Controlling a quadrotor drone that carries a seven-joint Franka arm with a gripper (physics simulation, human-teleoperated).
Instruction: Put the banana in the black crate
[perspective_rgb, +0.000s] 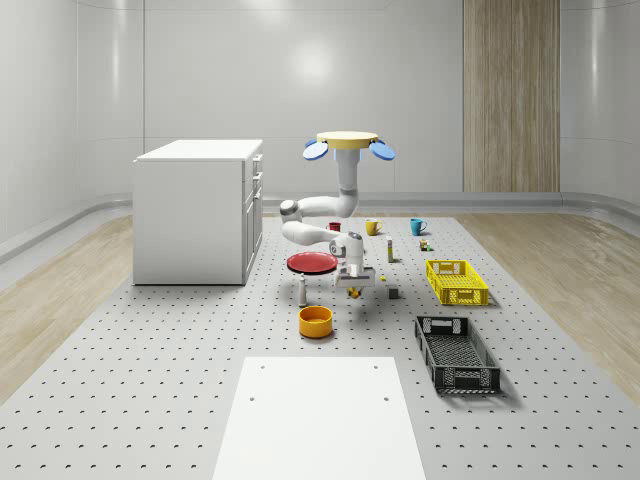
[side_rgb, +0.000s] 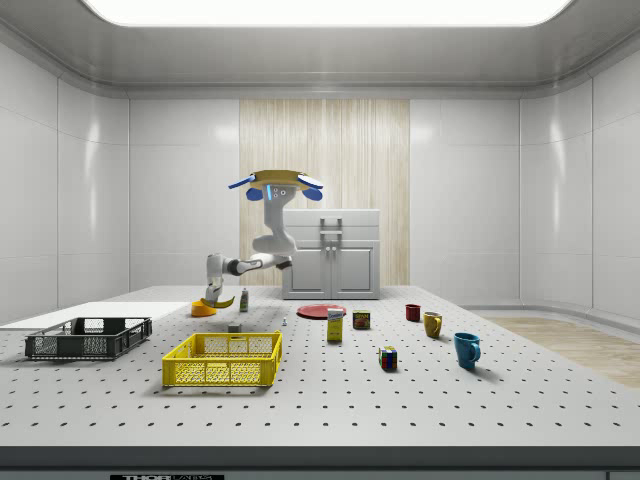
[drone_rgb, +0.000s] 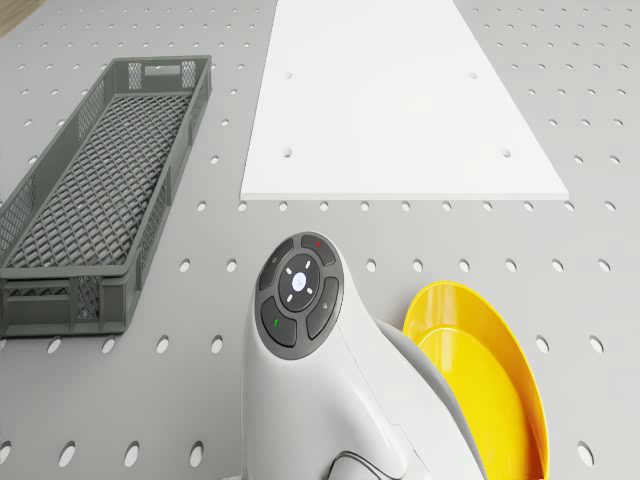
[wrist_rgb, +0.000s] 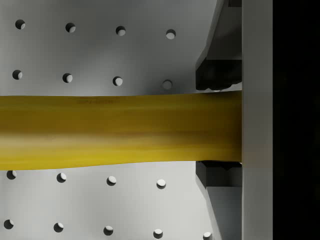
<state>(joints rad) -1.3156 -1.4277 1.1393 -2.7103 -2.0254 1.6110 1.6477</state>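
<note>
My pincer (perspective_rgb: 355, 289) grips the banana (wrist_rgb: 120, 131) between 2 pads, lifted off the pegboard surface (perspective_rgb: 180, 380). I hover near the orange bowl (perspective_rgb: 315, 321), carrying toward the black crate (perspective_rgb: 457, 353).

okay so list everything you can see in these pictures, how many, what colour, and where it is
banana: one, yellow, held in the hand off the floor
black crate: one, black, at the whole-scene view's right front
yellow crate: one, yellow, behind the black crate
bowl: one, orange-yellow, on the floor in front of the hand
plate: one, red, behind the bowl
mugs: three; blue mug, yellow mug and red mug, far side of the floor
cabinet: one, white, the whole-scene view's left
white panel: one, front floor
drone: one, hovering in front of the plate
hand: one, white, closed on the banana
</note>
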